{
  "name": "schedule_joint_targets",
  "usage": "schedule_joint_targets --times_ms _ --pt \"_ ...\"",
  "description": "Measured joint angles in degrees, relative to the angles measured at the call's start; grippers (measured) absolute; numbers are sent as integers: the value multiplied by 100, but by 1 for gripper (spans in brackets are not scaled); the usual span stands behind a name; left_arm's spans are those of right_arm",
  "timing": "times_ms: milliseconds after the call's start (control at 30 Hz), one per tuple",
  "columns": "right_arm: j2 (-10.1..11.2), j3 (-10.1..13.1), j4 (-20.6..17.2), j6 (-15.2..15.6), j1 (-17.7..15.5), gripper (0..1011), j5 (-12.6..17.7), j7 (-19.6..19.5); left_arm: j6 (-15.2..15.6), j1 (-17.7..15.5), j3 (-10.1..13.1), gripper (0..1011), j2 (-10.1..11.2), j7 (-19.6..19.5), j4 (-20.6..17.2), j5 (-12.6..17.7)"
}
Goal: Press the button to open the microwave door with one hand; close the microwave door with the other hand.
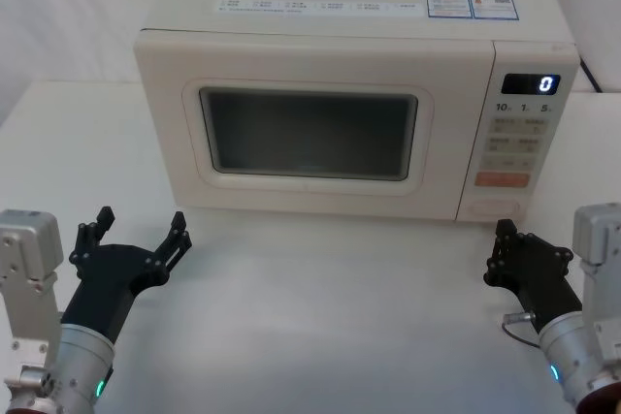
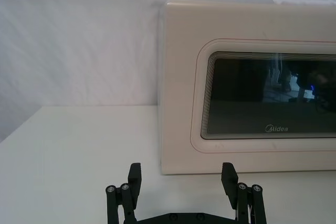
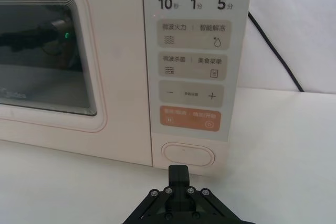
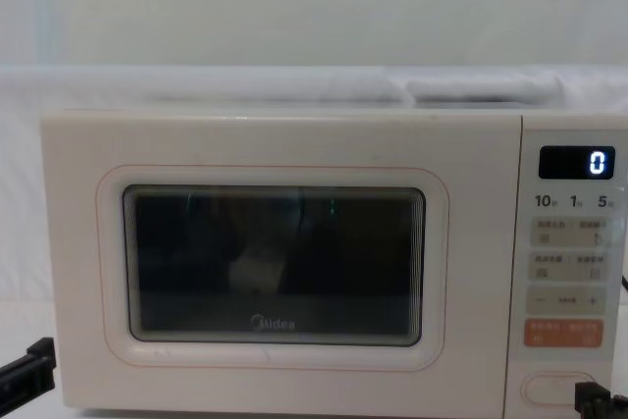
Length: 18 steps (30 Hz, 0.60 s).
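Note:
The cream microwave door (image 1: 306, 133) with its dark window is closed, flush with the control panel; it also fills the chest view as the microwave door (image 4: 275, 262) and the left wrist view as the microwave door (image 2: 252, 93). The wide pill-shaped button (image 3: 188, 155) sits at the panel's bottom, also seen as the button (image 1: 493, 208) and the button (image 4: 554, 388). My right gripper (image 3: 178, 172) is shut, its tip just short of the button; from the head it is the right gripper (image 1: 506, 239). My left gripper (image 1: 141, 230) stands open on the table before the door's left part, left gripper (image 2: 182, 179).
An orange key (image 3: 190, 118) lies just above the button. The display (image 1: 531, 83) reads 0. A black cable (image 3: 273, 51) runs behind the microwave on the right. White table (image 1: 330, 317) stretches in front of the oven.

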Motion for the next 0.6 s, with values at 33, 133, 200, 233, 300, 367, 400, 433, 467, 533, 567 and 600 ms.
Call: schedule_joint_targets --times_ms 33,133,200,233,300,367,400,433,467,533,567,600 --pt "-15 11 27 1 19 0 -5 9 0 0 0 1001 0 0 0 0" --pt "-73 55 144 3 95 0 -17 34 0 0 0 1001 0 0 0 0" --pt "-114 88 223 6 142 0 -18 46 0 0 0 1001 0 0 0 0" --pt "-138 105 270 6 175 0 -19 57 0 0 0 1001 0 0 0 0" --pt "-156 115 310 8 204 0 -26 67 0 0 0 1001 0 0 0 0" --pt "-170 125 351 11 233 0 -35 75 0 0 0 1001 0 0 0 0" --pt "-183 132 394 11 267 0 -48 84 0 0 0 1001 0 0 0 0" --pt "-187 134 412 11 279 0 -53 88 0 0 0 1001 0 0 0 0" --pt "-192 138 433 11 296 0 -60 92 0 0 0 1001 0 0 0 0" --pt "-205 147 496 8 349 0 -75 110 0 0 0 1001 0 0 0 0" --pt "-209 149 516 7 369 0 -81 114 0 0 0 1001 0 0 0 0" --pt "-213 151 536 4 387 0 -87 117 0 0 0 1001 0 0 0 0"
